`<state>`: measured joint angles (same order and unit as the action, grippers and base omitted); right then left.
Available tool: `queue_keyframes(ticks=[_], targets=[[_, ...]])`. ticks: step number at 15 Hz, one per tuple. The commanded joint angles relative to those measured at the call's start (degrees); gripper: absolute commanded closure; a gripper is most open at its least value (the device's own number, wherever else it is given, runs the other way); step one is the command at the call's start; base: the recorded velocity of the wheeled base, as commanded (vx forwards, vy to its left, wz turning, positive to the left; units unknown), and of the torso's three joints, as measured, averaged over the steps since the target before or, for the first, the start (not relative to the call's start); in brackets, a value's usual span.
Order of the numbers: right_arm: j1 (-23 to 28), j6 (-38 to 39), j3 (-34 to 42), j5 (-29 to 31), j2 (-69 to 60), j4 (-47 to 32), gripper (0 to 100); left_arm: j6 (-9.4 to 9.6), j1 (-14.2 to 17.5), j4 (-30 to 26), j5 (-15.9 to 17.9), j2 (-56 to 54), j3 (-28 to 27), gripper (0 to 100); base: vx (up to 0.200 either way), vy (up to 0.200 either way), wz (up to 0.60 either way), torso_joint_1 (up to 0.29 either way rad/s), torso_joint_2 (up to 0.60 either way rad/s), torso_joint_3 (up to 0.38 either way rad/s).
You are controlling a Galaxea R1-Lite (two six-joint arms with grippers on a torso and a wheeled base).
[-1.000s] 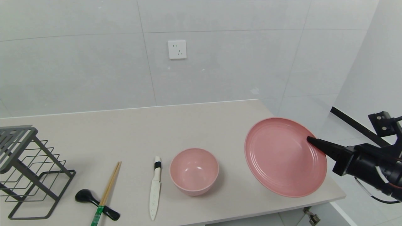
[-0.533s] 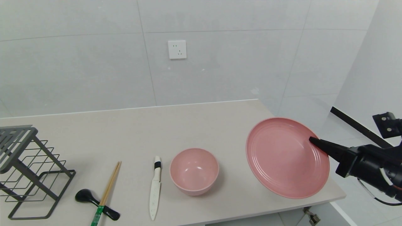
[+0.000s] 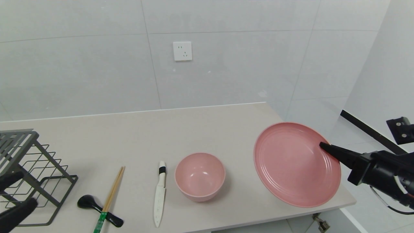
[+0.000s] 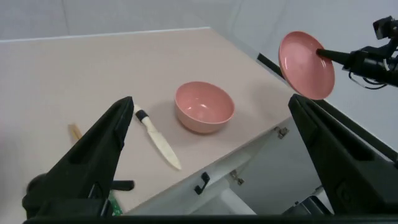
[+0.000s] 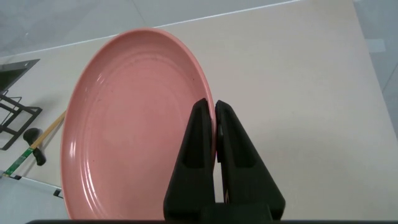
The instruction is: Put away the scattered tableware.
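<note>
Plate [image 3: 291, 165] pink, round, ring-ridged, tilted; rim in right claw [image 5: 211, 107]

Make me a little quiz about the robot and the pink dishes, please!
1. True or false: the right gripper is pinching the rim of the pink plate.
2. What lies between the chopsticks and the pink bowl? A: a knife. B: a fork. C: a cup.
3. Are the fingers of the left gripper open or shut?
Key: 1 true; 2 A; 3 open.
</note>
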<state>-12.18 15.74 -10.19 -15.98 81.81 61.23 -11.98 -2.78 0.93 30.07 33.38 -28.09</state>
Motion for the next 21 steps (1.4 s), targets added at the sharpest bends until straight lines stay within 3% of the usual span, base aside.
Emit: queue_keyframes(ticks=[1,2,5,8,11,12,14,16,18,21], targets=[[0.0,0.0,-0.1,0.0,-0.4,0.0,100,0.47,-2.7,6.5,0.9,16.3,-1.6,0,0.0,0.0,0.0,0.0,0.0,0.0],[0.0,0.2,0.0,0.1,-0.4,0.0,100,0.38,-3.7,10.9,0.6,22.0,-1.6,0,0.0,0.0,0.0,0.0,0.0,0.0],[0.0,0.1,0.1,0.1,-0.4,0.0,100,0.12,-4.9,16.4,0.6,33.2,-2.0,0,0.0,0.0,0.0,0.0,0.0,0.0],[0.0,-0.2,0.5,0.1,-1.7,0.0,100,-2.78,-7.9,17.0,0.6,43.4,-3.8,0,0.0,0.0,0.0,0.0,0.0,0.0],[0.0,-0.3,1.5,0.2,-3.3,0.0,100,-2.69,-9.4,17.0,0.3,50.5,-5.4,0,0.0,0.0,0.0,0.0,0.0,0.0],[0.0,-0.3,1.8,0.2,-4.3,0.0,100,-2.17,-11.5,17.1,-2.4,53.9,-5.8,0,0.0,0.0,0.0,0.0,0.0,0.0],[0.0,-0.2,1.9,0.2,-5.0,-0.1,100,-1.46,-13.7,17.5,-4.7,56.2,-5.7,0,0.0,0.0,0.0,0.0,0.0,0.0],[0.2,-0.2,1.9,0.2,-5.4,0.0,100,-1.64,-18.7,20.7,-7.7,59.8,-5.9,0,0.0,0.0,0.0,0.0,0.0,0.0],[0.2,-0.2,1.9,0.2,-5.7,0.0,100,-1.64,-19.5,24.0,-9.9,62.7,-6.0,0,0.0,0.0,0.0,0.0,0.0,0.0],[0.4,-0.2,1.9,0.2,-6.6,-0.1,100,-1.64,-20.2,28.5,-10.1,67.0,-6.1,0,0.0,0.0,0.0,0.0,0.0,0.0]])
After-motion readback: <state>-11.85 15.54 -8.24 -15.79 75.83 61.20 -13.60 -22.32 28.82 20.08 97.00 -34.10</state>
